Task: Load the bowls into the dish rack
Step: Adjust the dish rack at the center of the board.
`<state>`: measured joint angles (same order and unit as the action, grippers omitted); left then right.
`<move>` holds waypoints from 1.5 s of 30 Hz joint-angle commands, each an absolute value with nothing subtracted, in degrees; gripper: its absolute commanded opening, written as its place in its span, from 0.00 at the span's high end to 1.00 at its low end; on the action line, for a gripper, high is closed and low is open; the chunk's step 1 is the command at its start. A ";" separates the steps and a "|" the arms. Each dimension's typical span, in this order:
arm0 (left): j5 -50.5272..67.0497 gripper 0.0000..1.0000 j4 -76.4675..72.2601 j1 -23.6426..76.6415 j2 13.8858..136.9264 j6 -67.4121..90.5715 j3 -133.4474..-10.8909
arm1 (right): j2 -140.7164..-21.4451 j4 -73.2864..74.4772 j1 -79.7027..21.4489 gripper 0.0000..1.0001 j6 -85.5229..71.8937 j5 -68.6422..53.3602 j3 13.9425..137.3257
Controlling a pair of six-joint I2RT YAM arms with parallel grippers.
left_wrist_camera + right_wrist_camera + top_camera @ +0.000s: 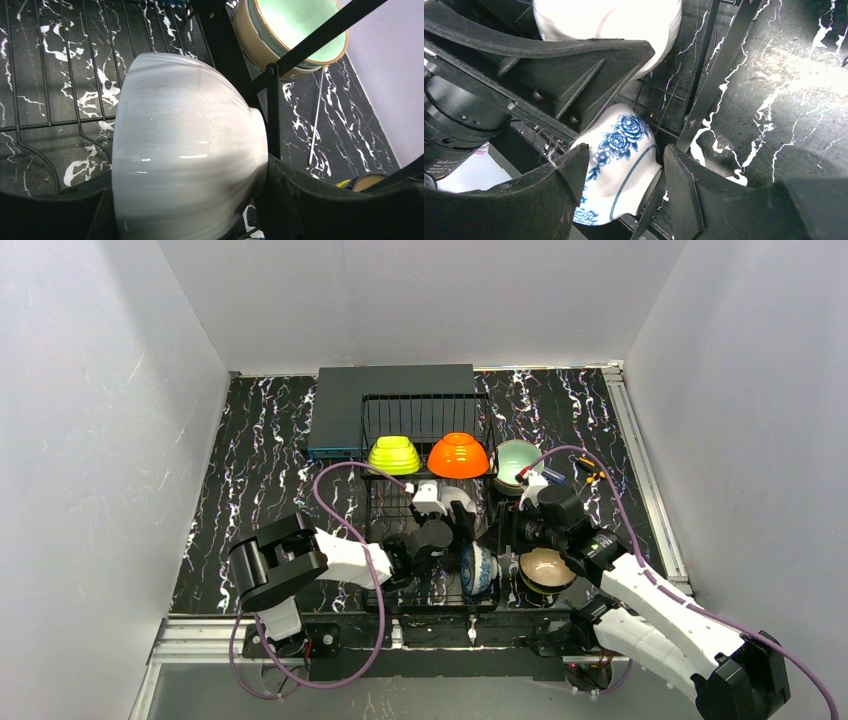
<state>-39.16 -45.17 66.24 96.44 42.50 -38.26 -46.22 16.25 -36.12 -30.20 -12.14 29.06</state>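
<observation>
Currently, your left gripper (186, 172) clamped on the white bowl (185, 135) over the dish rack (420, 415) wires, your right gripper (624, 150) part open astride the blue-white bowl (619, 180) on edge at the rack's front, grip or gap you cannot tell

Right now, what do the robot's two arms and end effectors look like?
Both the left arm and right arm have white shells with chunky black joints. A purple cable loops along each. The left end effector and right end effector have broad matte black angular fingers.
</observation>
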 commanded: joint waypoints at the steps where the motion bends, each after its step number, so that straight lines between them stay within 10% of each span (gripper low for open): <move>1: -42.35 1.00 -44.43 63.46 98.58 42.07 -41.05 | -45.85 17.79 -36.48 0.36 -29.09 -13.15 30.58; 8: -45.18 0.97 -39.42 64.51 98.89 40.81 -42.27 | -45.38 18.01 -36.49 0.35 -29.14 -12.96 30.32; 18: -40.87 0.29 -39.05 64.69 97.45 39.38 -41.75 | -45.52 18.07 -36.55 0.34 -29.05 -12.83 30.30; 25: -38.45 0.04 -39.03 64.92 94.70 41.09 -40.07 | -45.04 18.58 -36.52 0.33 -28.94 -12.46 30.48; 45: -34.57 0.07 -39.02 67.29 85.69 43.00 -37.85 | -45.12 18.55 -36.48 0.33 -28.74 -12.64 30.41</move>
<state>-35.35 -35.97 66.17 91.68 43.59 -37.60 -45.69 19.29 -36.18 -29.71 -12.19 29.08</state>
